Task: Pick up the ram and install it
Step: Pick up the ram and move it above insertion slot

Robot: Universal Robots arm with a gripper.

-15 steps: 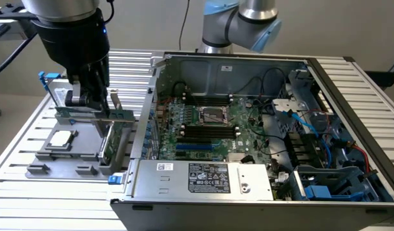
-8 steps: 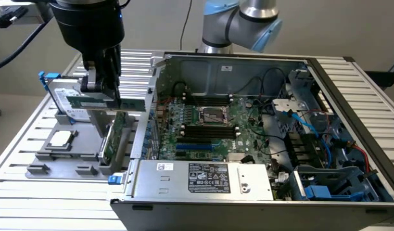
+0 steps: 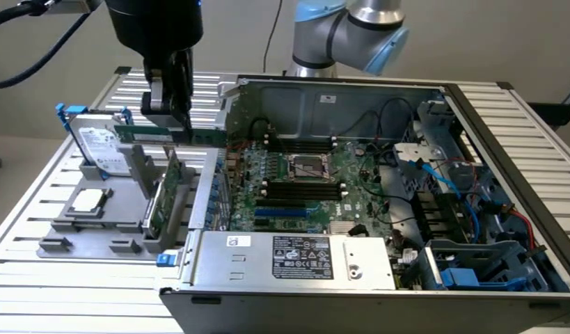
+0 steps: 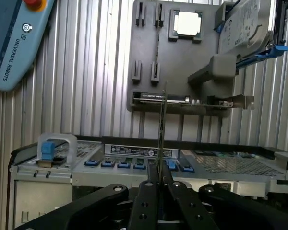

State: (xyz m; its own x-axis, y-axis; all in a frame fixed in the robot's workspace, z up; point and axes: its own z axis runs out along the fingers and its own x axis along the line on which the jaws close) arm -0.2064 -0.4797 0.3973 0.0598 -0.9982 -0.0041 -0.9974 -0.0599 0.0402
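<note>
The ram [image 3: 164, 134] is a long, narrow green stick, held level in the air at the exterior view's left, above the grey fixture plate [image 3: 57, 226] and just outside the open computer case [image 3: 507, 118]. My gripper [image 3: 171, 115] comes down from above and is shut on the ram's middle. In the wrist view the ram [image 4: 162, 124] shows edge-on as a thin line running out from between the black fingers [image 4: 148, 191]. The motherboard's black memory slots [image 3: 303, 188] lie inside the case, to the exterior view's right of the ram.
On the fixture plate stand a hard drive [image 3: 104, 149], a processor [image 3: 87, 202] and a wider green expansion card [image 3: 159, 202]. A power supply [image 3: 294, 259] fills the case's near side, with cables and drive bays [image 3: 470, 209] at the exterior view's right. A teach pendant [image 4: 14, 43] lies on the slatted table.
</note>
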